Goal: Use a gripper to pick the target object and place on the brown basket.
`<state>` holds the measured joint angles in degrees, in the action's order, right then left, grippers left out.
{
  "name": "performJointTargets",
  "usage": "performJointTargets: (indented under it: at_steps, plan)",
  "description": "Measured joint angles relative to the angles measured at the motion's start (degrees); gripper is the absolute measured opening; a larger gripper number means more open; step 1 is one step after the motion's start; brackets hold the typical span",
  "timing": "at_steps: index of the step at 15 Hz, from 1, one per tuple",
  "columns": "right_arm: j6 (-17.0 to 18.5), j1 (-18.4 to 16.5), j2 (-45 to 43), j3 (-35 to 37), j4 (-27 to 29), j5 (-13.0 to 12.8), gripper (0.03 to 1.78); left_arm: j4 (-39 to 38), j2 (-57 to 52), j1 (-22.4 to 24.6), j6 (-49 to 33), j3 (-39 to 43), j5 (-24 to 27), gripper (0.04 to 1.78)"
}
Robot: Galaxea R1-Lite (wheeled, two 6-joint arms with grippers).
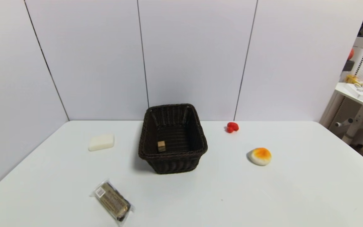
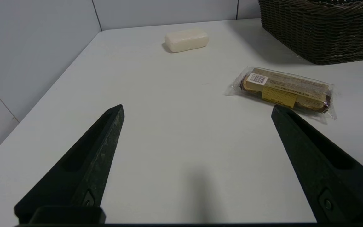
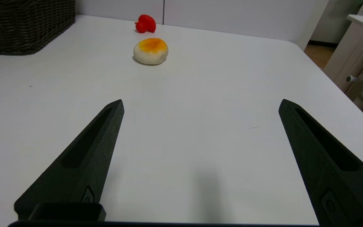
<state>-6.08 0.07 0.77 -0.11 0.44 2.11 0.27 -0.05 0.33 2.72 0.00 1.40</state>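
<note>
Nearest the lens, a clear-wrapped snack bar lies on the near-left of the white worktop, while the task's own piece, the tiny tan wooden cube, already sits on the floor of the brown basket, close to the basket's near-left corner. The basket stands mid-worktop toward the far wall, and the cube appears to rest flat on the weave, though the dark interior makes its exact footing hard to read.

Outward from the basket: a pale cream bar lies to its left, a small red object to its far right, and a white-and-orange rounded lump nearer on the right. None touches the basket.

Neither arm enters the head view. The left gripper hangs low over the near-left worktop with its fingers spread wide and nothing between them, the snack bar just beyond one fingertip. The right gripper hangs likewise over the near-right worktop, fingers splayed and bare, the rounded lump well ahead of it.

Judged from how things lie, the placing step looks done: cube in basket, both grippers released and well apart from it. The next move would seem to call for nothing more than holding the arms clear; any further reach risks nudging the basket.
</note>
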Motion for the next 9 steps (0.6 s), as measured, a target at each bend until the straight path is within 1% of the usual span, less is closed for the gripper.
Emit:
performJointTargets:
  at_steps: [3,5,9]
  plan:
    - [3.2,0.0,-0.8,0.1,0.0,-0.8,1.69,0.0,0.0,0.0,0.0,0.0,0.0,1.69]
    - [3.7,0.0,-0.9,0.1,-0.1,-1.6,1.69,0.0,0.0,0.0,0.0,0.0,0.0,1.69]
    - [2.7,0.0,-0.9,0.1,-0.1,-0.8,1.69,0.0,0.0,0.0,0.0,0.0,0.0,1.69]
